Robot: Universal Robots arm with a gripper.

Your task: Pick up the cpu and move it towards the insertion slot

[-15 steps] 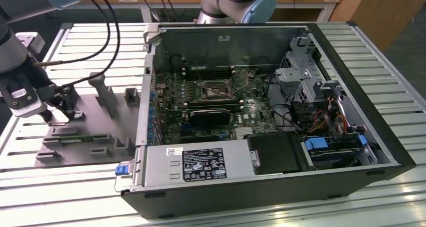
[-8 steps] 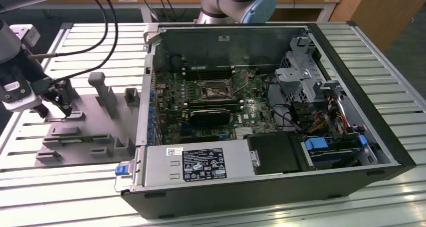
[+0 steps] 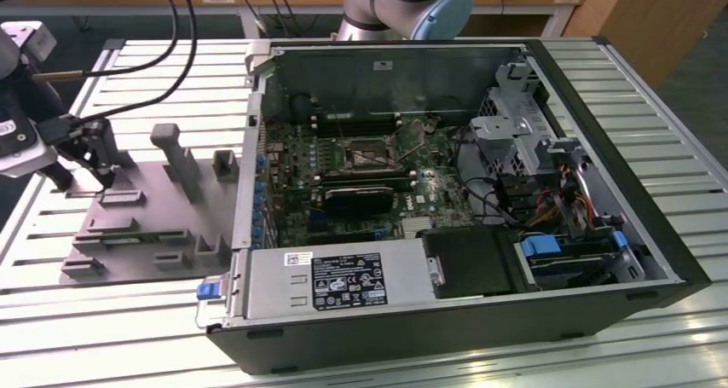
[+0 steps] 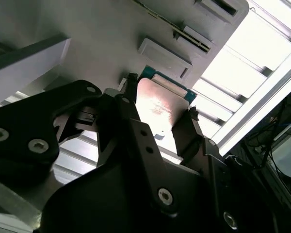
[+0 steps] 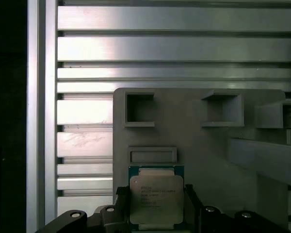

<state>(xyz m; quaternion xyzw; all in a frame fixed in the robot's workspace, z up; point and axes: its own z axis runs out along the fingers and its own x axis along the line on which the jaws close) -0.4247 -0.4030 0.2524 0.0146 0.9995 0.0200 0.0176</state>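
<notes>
The cpu (image 5: pixel 156 198), a flat square chip with a silvery top and green rim, lies between my gripper's (image 5: pixel 155 201) two black fingers (image 5: pixel 120 196), which press against its opposite edges. In the second wrist view the cpu (image 4: pixel 161 108) shows its shiny face between the same fingers (image 4: pixel 190 121), just over the grey fixture plate (image 4: pixel 111 43). In the exterior view my gripper (image 3: pixel 87 183) stands at the far left, low over the plate (image 3: pixel 148 226). The insertion slot (image 3: pixel 370 153), a black socket in a silver bracket, sits on the green board inside the open computer case.
The fixture plate carries upright posts (image 3: pixel 169 153) and small recesses (image 5: pixel 139 108) near the gripper. The computer case wall (image 3: pixel 252 132) rises between the plate and the board. A black heatsink block (image 3: pixel 355 200) and a power supply (image 3: pixel 330 281) lie below the socket. Cables (image 3: pixel 170 55) hang above the slatted table.
</notes>
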